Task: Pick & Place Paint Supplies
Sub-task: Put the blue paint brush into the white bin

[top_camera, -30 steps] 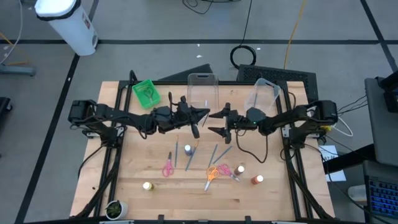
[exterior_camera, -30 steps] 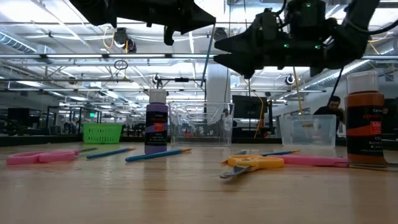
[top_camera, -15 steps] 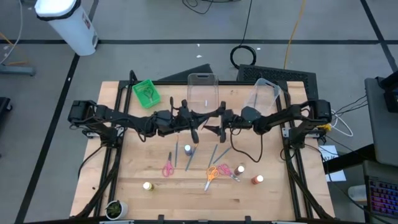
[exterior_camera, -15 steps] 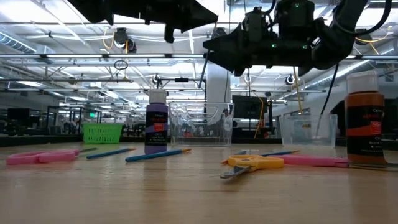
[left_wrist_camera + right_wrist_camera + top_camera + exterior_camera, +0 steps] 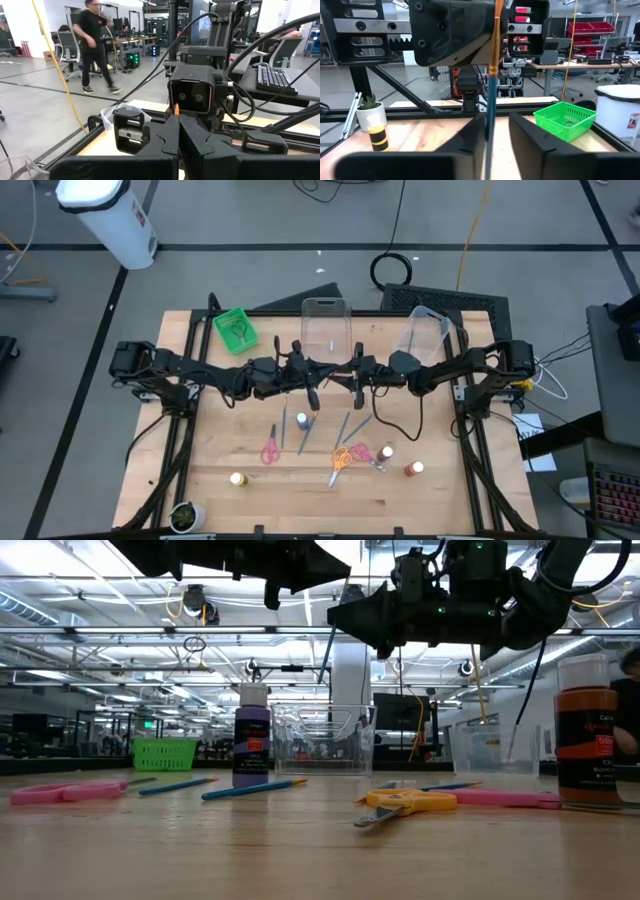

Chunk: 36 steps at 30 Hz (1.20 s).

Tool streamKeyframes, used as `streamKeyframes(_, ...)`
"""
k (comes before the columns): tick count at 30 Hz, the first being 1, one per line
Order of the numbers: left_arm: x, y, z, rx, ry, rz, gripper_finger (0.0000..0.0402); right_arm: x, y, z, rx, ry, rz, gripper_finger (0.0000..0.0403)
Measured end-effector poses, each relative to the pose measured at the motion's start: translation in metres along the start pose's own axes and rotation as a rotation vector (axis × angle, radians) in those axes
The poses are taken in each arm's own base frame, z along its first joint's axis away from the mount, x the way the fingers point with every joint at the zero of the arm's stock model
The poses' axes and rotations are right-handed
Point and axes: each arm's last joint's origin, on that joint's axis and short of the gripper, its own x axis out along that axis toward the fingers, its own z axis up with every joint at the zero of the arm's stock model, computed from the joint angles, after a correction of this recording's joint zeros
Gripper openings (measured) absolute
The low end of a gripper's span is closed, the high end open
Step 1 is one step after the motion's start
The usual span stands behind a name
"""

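Both arms meet nose to nose above the middle of the tabletop (image 5: 200,480), in what looks like a brush handover. The left hand (image 5: 318,372) pinches a thin paintbrush (image 5: 491,75), which hangs upright from it. In the right wrist view, the blue handle drops into the gap between the right hand's (image 5: 345,375) fingers (image 5: 470,132). Those fingers are spread only a little wider than the handle, and it cannot be told whether they touch it yet.

The risk lies in the exchange. If the left hand lets go before the right one has closed, the brush would likely fall among the supplies lying below. If both pull while clamped, the slim handle could twist or slip askew. The two hands are also very close, so a small misjudged move could knock them together.

The other supplies wait on the tabletop nearer the front edge: a purple bottle (image 5: 252,736), an orange bottle (image 5: 586,730), a yellow bottle (image 5: 237,479), pink scissors (image 5: 269,450), orange scissors (image 5: 408,802) and more brushes (image 5: 346,423). A green basket (image 5: 235,329) and two clear tubs (image 5: 325,328) stand along the far side.
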Motion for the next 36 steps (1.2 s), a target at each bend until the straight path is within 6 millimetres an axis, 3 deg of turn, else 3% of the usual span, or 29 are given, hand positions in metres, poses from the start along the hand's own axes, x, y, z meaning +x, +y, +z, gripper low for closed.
streamKeyframes(4,0.000,0.000,0.000,-0.007,0.000,0.002,0.0003,0.000,0.000,0.000,0.027,0.004,0.005,0.0014)
streamKeyframes(9,-0.001,-0.002,0.000,-0.018,0.001,0.013,0.0020,0.000,0.002,0.000,0.056,0.008,0.053,0.0012)
streamKeyframes(14,-0.007,-0.008,0.002,0.037,0.012,0.167,0.0097,-0.002,-0.003,0.001,0.095,0.031,0.085,0.0006)
streamKeyframes(19,-0.022,-0.014,0.018,0.135,0.007,0.294,0.0177,-0.020,-0.018,0.026,0.096,0.119,0.004,0.0007)
streamKeyframes(26,-0.032,-0.018,0.020,0.165,0.075,0.331,0.0232,-0.070,-0.038,0.063,-0.034,0.307,-0.415,0.0008)
streamKeyframes(32,-0.029,-0.007,0.006,0.101,0.177,0.361,0.0236,-0.113,-0.058,0.064,-0.069,0.514,-0.925,0.0009)
streamKeyframes(36,-0.028,0.002,0.001,0.051,0.215,0.396,0.0237,-0.133,-0.072,0.057,0.036,0.605,-1.069,0.0010)
